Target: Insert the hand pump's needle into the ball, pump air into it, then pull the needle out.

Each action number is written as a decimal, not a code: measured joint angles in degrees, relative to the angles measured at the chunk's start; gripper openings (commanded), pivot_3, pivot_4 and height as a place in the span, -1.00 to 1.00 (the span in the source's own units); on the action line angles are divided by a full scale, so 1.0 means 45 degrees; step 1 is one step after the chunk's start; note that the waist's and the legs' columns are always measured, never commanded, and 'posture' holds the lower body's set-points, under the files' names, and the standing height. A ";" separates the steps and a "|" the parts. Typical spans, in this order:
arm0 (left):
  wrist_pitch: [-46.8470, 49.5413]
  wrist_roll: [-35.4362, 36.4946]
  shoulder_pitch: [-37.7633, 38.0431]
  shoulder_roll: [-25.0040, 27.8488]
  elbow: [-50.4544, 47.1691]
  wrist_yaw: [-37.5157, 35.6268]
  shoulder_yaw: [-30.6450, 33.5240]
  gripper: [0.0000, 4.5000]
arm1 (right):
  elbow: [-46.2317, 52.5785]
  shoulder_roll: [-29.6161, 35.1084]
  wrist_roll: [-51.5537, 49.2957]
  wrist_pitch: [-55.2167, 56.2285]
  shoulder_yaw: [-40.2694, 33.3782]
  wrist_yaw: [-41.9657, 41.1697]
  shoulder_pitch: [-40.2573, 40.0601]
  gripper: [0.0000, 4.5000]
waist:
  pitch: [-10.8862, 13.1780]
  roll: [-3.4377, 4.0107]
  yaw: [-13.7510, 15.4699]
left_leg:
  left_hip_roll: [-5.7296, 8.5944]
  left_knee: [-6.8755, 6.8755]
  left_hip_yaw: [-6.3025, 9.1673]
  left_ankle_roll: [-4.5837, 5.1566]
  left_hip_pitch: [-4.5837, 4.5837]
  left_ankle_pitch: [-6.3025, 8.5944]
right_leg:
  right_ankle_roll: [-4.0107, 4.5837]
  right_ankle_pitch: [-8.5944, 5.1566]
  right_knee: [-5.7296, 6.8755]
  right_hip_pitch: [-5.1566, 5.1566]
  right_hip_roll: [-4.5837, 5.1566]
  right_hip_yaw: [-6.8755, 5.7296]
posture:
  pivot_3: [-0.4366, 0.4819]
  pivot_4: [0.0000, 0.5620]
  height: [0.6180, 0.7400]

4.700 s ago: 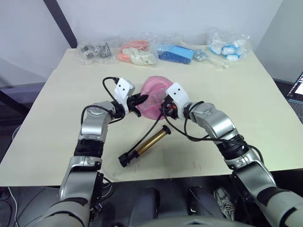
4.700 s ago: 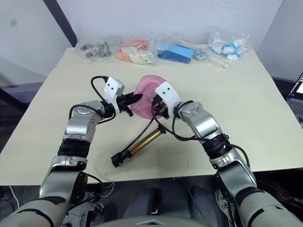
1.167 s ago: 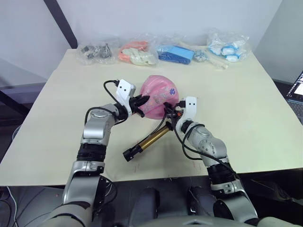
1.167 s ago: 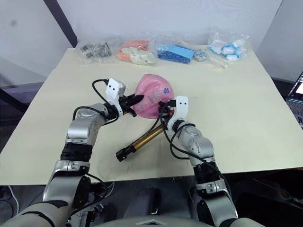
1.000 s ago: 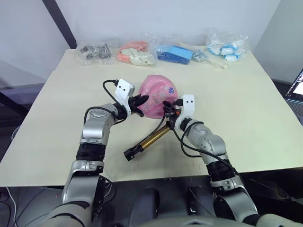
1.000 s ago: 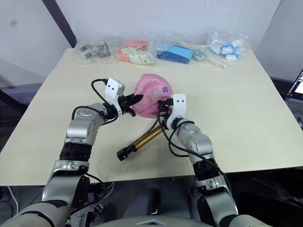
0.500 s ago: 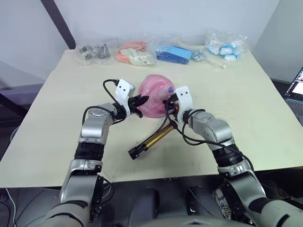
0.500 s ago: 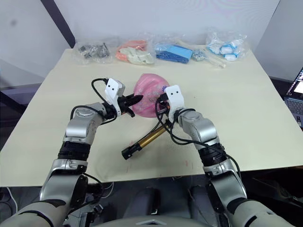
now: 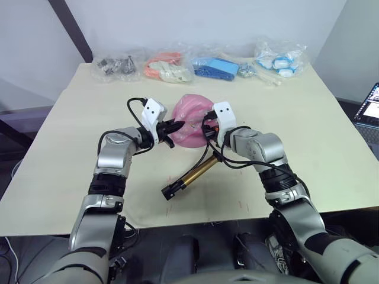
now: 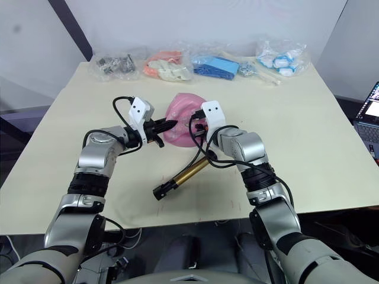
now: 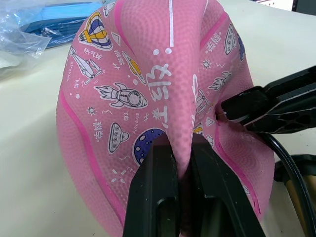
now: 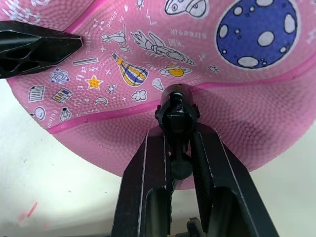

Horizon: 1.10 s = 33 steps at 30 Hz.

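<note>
The pink ball (image 9: 192,118), dented and printed with cartoons, sits mid-table. My left gripper (image 9: 173,126) is shut on a fold of the ball (image 11: 163,74), pinching it from the left side. My right gripper (image 12: 177,133) is shut on the needle's black fitting (image 12: 177,112), which is pressed against the ball (image 12: 148,64); the metal pin itself is hidden. The hand pump (image 9: 195,174) lies on the table in front of the ball, its black hose (image 9: 213,152) running up to my right gripper (image 9: 208,126).
Several plastic bags of small items line the table's far edge: dark parts (image 9: 117,64), orange pieces (image 9: 169,66), blue pieces (image 9: 218,66), white-blue pieces (image 9: 278,59). A laptop (image 9: 370,106) shows at the right edge.
My right forearm has swung out to the right while its gripper stayed at the ball holding the fitting. The pump has slid slightly toward the right. The left gripper keeps its pinch.
</note>
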State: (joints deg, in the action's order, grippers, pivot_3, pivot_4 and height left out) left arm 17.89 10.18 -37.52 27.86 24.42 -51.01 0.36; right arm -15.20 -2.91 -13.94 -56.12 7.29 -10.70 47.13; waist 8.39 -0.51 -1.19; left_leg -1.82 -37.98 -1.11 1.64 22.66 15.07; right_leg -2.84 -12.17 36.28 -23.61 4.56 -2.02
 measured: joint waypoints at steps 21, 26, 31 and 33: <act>0.0270 0.0037 0.0049 0.0070 0.0155 -0.0016 0.0180 -1.00 | -0.4295 -0.0495 0.1688 0.0758 0.0866 -0.0636 0.2856 -0.85 | -0.0041 -0.0042 -0.0243 | -0.0016 -0.0060 0.0040 0.0000 -0.0061 0.0001 | 0.0004 -0.0005 0.0097 0.0012 -0.0006 0.0046 | -0.05 -0.47 1.00; 0.0374 0.0052 -0.0105 0.0015 0.0518 -0.0023 0.0256 -1.00 | -0.5570 -0.0826 0.1867 0.0988 0.0511 -0.0547 0.3503 -0.85 | -0.0053 -0.0051 -0.0253 | -0.0030 -0.0043 0.0030 0.0001 -0.0143 0.0002 | 0.0017 -0.0017 0.0096 0.0065 -0.0013 0.0054 | -0.05 -0.47 1.00; 0.0425 0.0105 -0.0139 -0.0012 0.0681 -0.0033 0.0313 -1.00 | -0.6283 -0.1027 0.2130 0.1168 0.0490 -0.0445 0.3873 -0.85 | -0.0083 -0.0057 -0.0256 | -0.0042 -0.0025 0.0023 0.0000 -0.0169 0.0003 | 0.0006 -0.0048 0.0095 0.0077 -0.0016 0.0057 | -0.05 -0.47 1.00; 0.0460 0.0113 -0.0146 -0.0014 0.0731 -0.0033 0.0315 -1.00 | -0.6809 -0.1208 0.2267 0.1272 0.0388 -0.0245 0.4163 -0.85 | -0.0118 -0.0059 -0.0257 | -0.0050 -0.0019 0.0019 0.0000 -0.0176 0.0003 | 0.0047 -0.0062 0.0096 0.0077 -0.0016 0.0058 | -0.05 -0.47 1.00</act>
State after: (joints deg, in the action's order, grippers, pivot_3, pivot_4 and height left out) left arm 19.96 10.69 -38.18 27.79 27.71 -51.16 1.78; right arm -45.84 -8.35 -3.73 -50.39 9.03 -11.80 65.87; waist 7.86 -0.77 -2.34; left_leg -2.05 -38.06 -1.03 1.64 21.87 15.08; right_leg -2.63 -12.45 36.71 -23.27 4.48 -1.76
